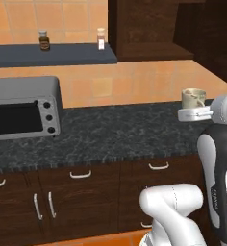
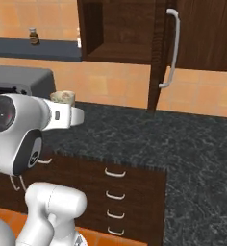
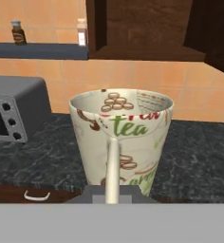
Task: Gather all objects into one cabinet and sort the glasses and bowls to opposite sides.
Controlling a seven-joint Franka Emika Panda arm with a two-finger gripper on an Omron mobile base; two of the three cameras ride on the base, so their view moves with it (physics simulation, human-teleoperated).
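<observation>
A cream mug (image 3: 121, 137) with green "tea" lettering and brown patterns stands upright right in front of the hand camera, its handle turned toward me. My gripper (image 3: 113, 193) is shut on that handle. From the base, the mug (image 1: 193, 98) rides on top of the white hand above the dark counter, to the right of the toaster oven; it is also the cream mug (image 2: 62, 97) behind the arm. The dark brown wall cabinet (image 2: 119, 33) hangs above and beyond with its door (image 2: 202, 33) swung open, grey bar handle (image 2: 172, 48) showing. Its visible shelf holds nothing.
A grey toaster oven (image 1: 24, 108) sits on the left of the black speckled counter (image 1: 115, 129). A dark wall shelf (image 1: 53, 54) carries two small jars (image 1: 44, 41). Drawers and doors (image 1: 81, 192) run below the counter edge.
</observation>
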